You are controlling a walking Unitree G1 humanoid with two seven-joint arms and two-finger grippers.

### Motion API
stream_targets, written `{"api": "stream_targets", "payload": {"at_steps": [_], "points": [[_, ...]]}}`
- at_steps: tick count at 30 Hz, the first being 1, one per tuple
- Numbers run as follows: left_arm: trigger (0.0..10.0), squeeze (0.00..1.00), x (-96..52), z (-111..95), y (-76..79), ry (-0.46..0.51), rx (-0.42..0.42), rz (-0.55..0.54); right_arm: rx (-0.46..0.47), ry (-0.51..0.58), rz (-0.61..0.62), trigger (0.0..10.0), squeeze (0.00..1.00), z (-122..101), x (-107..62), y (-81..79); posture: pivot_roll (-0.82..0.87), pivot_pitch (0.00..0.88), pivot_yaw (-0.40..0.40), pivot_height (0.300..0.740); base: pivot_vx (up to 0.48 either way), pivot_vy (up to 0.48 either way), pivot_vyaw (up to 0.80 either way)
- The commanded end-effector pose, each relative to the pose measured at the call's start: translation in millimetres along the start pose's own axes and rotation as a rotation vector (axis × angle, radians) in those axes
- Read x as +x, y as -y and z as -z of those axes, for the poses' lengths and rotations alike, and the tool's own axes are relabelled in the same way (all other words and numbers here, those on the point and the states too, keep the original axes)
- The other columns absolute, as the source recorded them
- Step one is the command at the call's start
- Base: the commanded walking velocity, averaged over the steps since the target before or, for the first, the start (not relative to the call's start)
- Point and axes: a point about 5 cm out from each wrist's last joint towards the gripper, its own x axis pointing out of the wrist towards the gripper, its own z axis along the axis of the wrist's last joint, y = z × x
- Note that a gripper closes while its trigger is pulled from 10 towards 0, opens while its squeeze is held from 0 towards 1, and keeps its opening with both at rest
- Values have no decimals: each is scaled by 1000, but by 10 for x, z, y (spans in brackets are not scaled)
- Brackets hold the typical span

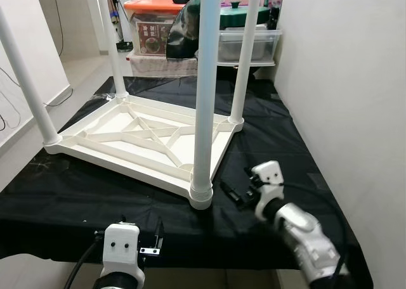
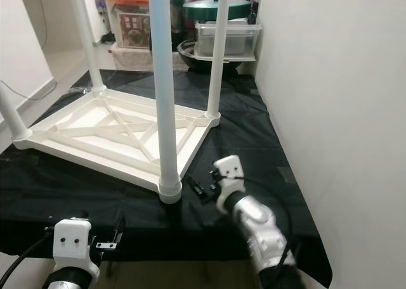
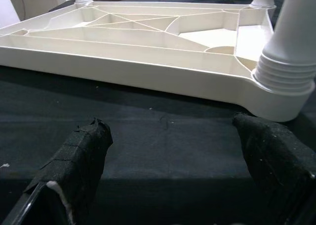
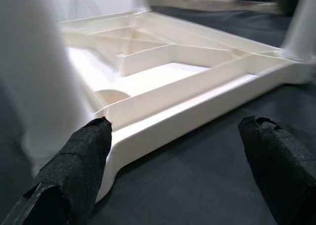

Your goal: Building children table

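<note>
The table (image 1: 146, 137) lay upside down on the black mat (image 1: 76, 187) with four legs up, and both the left gripper (image 1: 152, 241) and right gripper (image 1: 236, 191) were wide open near its front corner leg (image 1: 206, 99), which probably needed a firm, straight twist.

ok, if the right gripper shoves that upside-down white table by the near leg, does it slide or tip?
Probably slides: the table lies flat on its top, a wide base. Thin ribbed plastic suggests it is light. The black cloth may bunch. A high push on the near leg could flex it.
</note>
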Motion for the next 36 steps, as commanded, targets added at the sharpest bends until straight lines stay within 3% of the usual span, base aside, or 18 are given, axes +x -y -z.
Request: {"api": "stream_targets", "payload": {"at_steps": [1,6,7,11,12,16,17,29,36], "points": [[10000,0,-5,-2,7,-6,-6,8,-6,-18,-82,10000,1000,-8,-8,9,20,0,-36,740,0,0,0],[10000,0,-8,0,-3,-12,-4,9,-82,-91,-226,10000,1000,-74,-102,158,21,0,-31,740,0,0,0],[10000,0,-8,0,-4,-12,-4,10,-86,-86,-279,10000,0,-129,-130,177,20,0,-29,740,0,0,0],[10000,0,-6,-1,-3,-12,-3,13,-58,-69,-358,10000,0,-217,-148,198,18,0,-24,740,0,0,0],[10000,0,-6,-10,-1,-3,-5,16,-2,-43,-409,10000,0,-301,-100,167,18,0,-24,740,0,0,0],[10000,0,-6,-17,1,4,-7,18,21,-30,-427,10000,0,-340,-66,142,18,0,-24,740,0,0,0],[10000,0,-16,-28,12,14,-12,31,41,-1,-449,10000,0,-412,39,96,31,0,-24,740,0,0,0],[10000,0,-15,-32,28,16,-13,36,-21,48,-461,10000,0,-538,250,53,32,0,-31,740,0,0,0],[10000,0,-13,-32,35,15,-13,38,1,73,-476,10000,0,-603,360,-7,38,0,-36,740,0,0,0]]}}
